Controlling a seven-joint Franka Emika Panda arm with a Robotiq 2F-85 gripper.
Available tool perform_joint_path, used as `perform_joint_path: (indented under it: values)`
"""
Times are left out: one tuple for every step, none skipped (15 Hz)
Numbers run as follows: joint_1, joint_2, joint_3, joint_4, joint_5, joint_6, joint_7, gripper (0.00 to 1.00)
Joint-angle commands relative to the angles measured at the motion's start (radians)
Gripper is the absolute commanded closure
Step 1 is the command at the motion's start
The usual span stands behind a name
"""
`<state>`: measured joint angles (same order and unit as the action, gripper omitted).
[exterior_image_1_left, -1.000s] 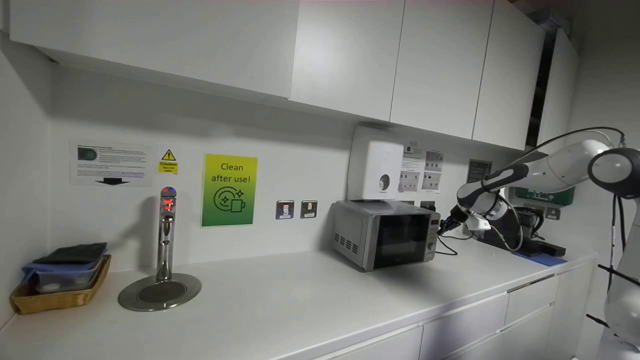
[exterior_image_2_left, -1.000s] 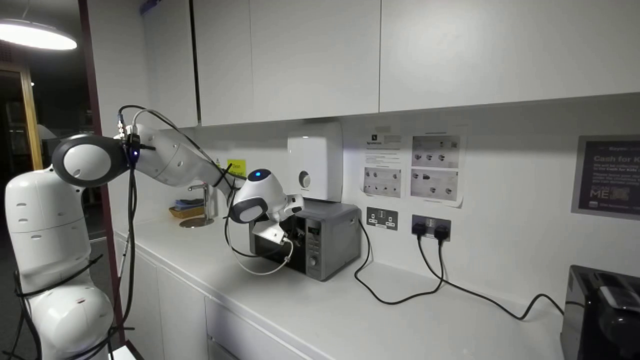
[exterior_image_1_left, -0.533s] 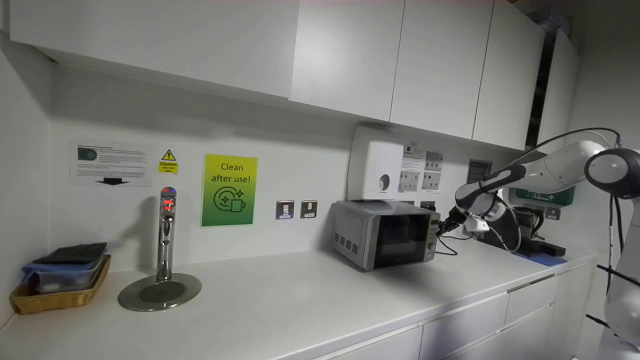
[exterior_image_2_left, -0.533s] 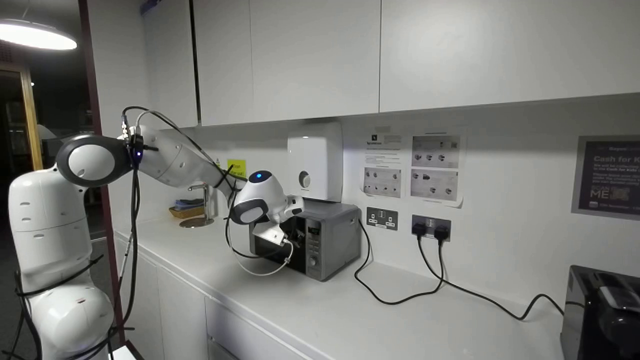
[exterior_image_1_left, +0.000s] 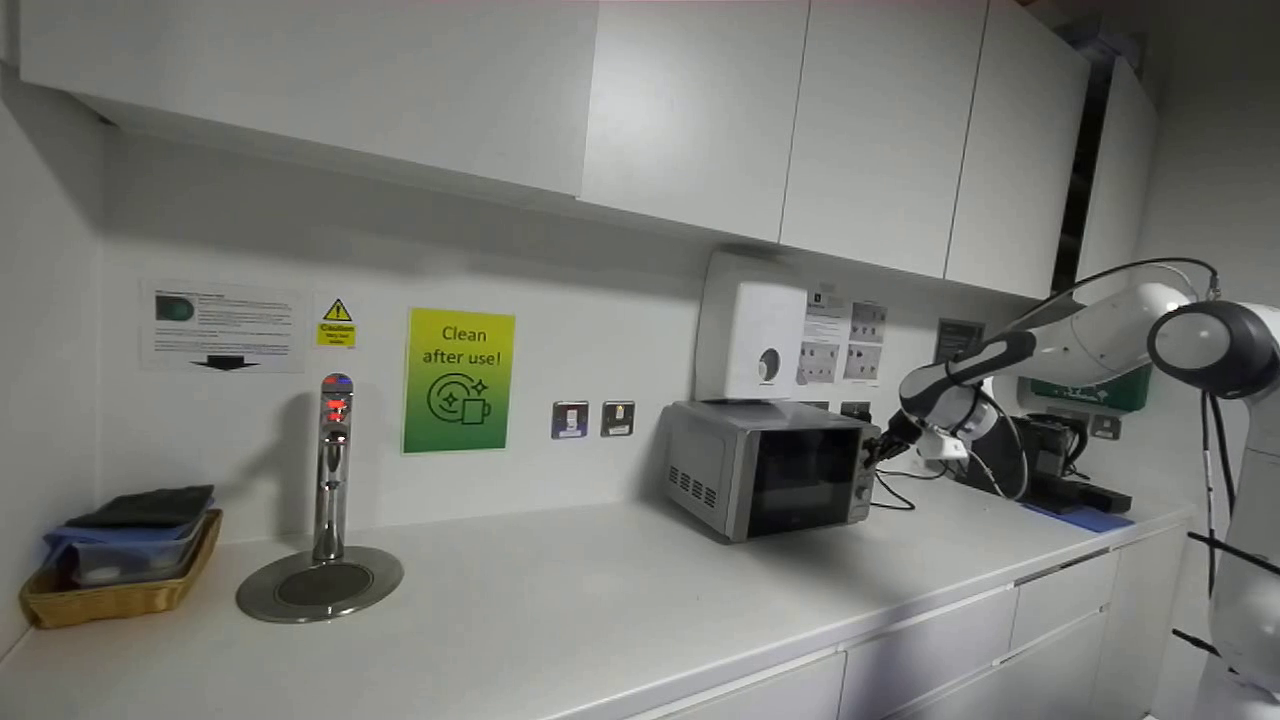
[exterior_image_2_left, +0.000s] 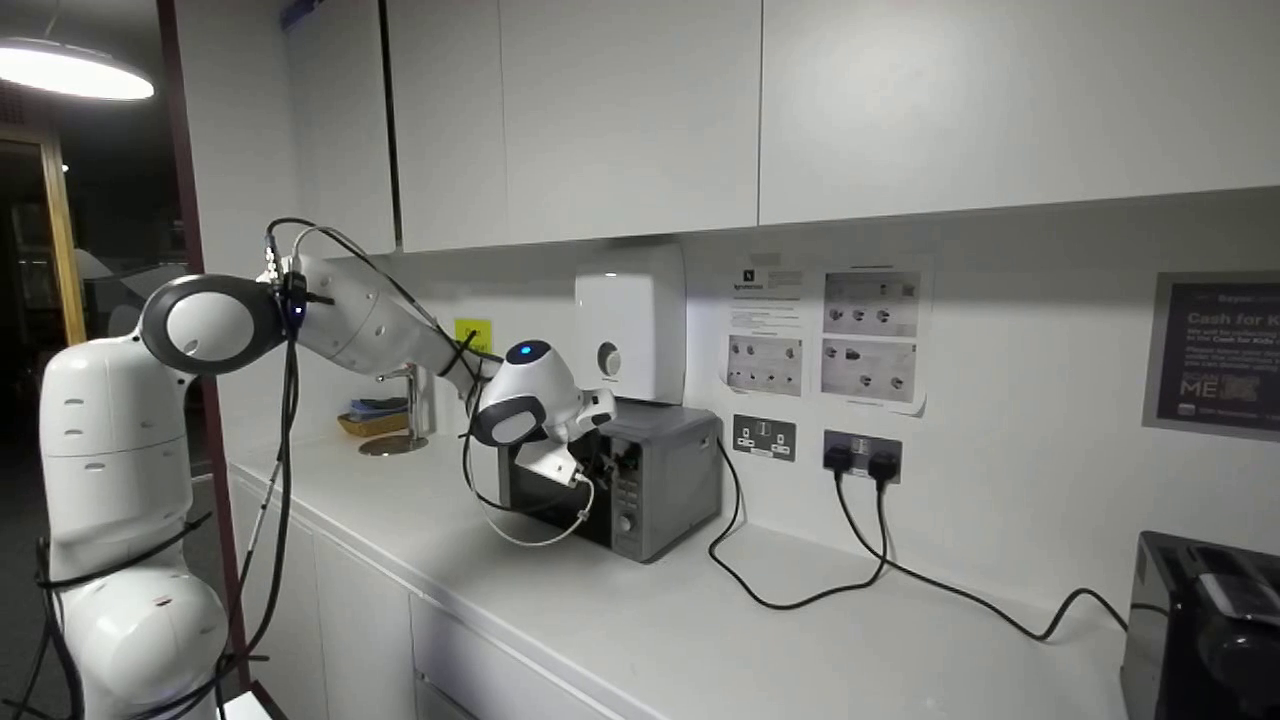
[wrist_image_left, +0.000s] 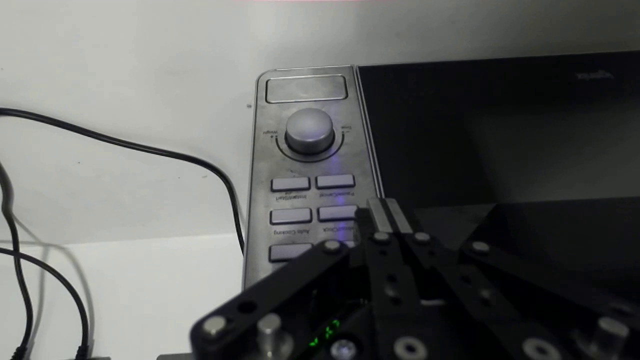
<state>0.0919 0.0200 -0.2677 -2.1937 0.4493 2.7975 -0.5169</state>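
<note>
A silver microwave (exterior_image_1_left: 800, 478) with a dark glass door (wrist_image_left: 475, 135) stands on the worktop, door shut; it shows in both exterior views. My gripper (wrist_image_left: 385, 202) is shut, its fingertips together with nothing between them. In the wrist view, where the panel appears upside down, the tips lie over the seam between door and control panel (wrist_image_left: 260, 200), beside the buttons (wrist_image_left: 291, 216). A round knob (wrist_image_left: 309, 130) sits farther along the panel. The fingers and linkage hide part of the button rows. Whether the tips touch the panel I cannot tell.
Black cables (exterior_image_2_left: 800, 600) run over the worktop to wall sockets (exterior_image_2_left: 862, 456). A paper towel dispenser (exterior_image_2_left: 630, 325) hangs above the microwave, with wall cupboards (exterior_image_1_left: 690, 120) overhead. A coffee machine (exterior_image_2_left: 1200, 620) stands at the right in an exterior view. Tap (exterior_image_1_left: 332, 480) and basket (exterior_image_1_left: 120, 595) are farther off.
The arm has shifted a little toward the microwave, bringing the gripper closer to its control panel. The jaws stay shut, and the microwave has not moved.
</note>
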Motion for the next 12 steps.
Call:
perform_joint_path:
  values:
    - [0.004,0.032,0.004,0.039,0.017,0.042,0.021,1.0]
    - [0.003,0.036,0.003,0.044,0.013,0.044,0.025,1.0]
    - [0.003,0.039,0.002,0.047,0.007,0.045,0.03,1.0]
    - [0.003,0.041,0.002,0.045,0.003,0.05,0.031,1.0]
    - [0.003,0.043,0.001,0.041,-0.002,0.053,0.032,1.0]
    - [0.003,0.044,0.0,0.038,-0.005,0.057,0.03,1.0]
    - [0.002,0.045,0.0,0.037,-0.006,0.057,0.029,1.0]
    - [0.002,0.045,0.0,0.036,-0.003,0.06,0.027,1.0]
    - [0.003,0.046,0.001,0.038,0.001,0.06,0.026,1.0]
    - [0.003,0.05,0.001,0.045,0.003,0.058,0.033,1.0]
    - [0.003,0.051,0.001,0.048,0.005,0.059,0.035,1.0]
    - [0.003,0.051,0.0,0.048,0.001,0.06,0.041,1.0]
